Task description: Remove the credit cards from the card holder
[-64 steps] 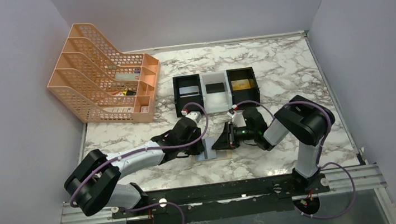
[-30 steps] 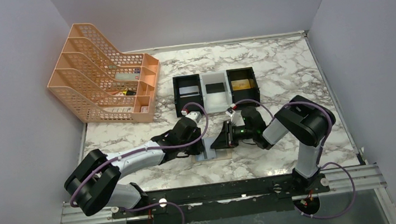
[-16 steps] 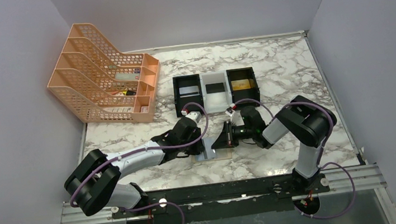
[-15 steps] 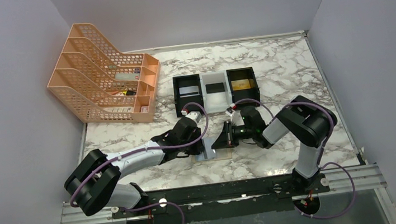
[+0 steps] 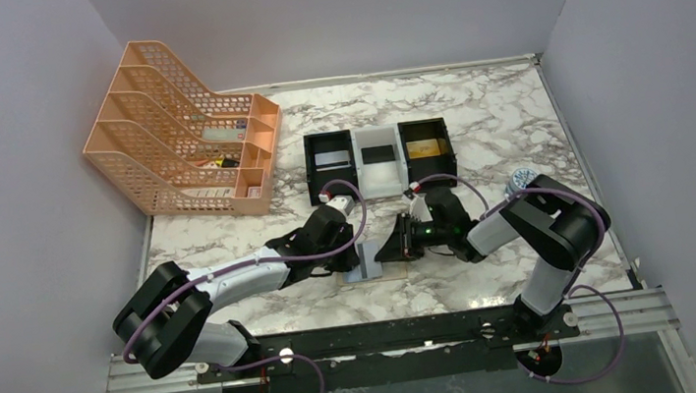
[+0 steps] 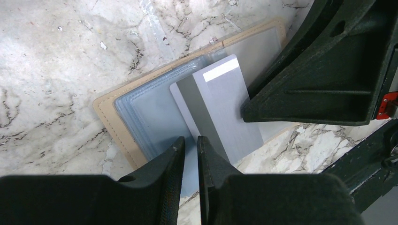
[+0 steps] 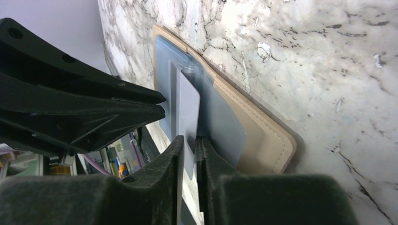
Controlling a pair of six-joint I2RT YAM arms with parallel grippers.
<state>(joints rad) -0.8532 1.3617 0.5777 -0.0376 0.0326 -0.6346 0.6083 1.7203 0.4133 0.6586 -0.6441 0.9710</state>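
With cards [image 5: 428,149] already lying in the trays [image 5: 382,184] behind, the card holder [image 6: 141,117] lies open on the table [image 6: 56,56], the left gripper [image 6: 190,139], jaws narrow, apparently pinching its sleeve while the right gripper [image 7: 188,138] nips a grey card [image 6: 225,117] half drawn out, not yet free

Tan card holder [image 6: 143,117] lies open, grey card [image 6: 227,110] seemingly half out.
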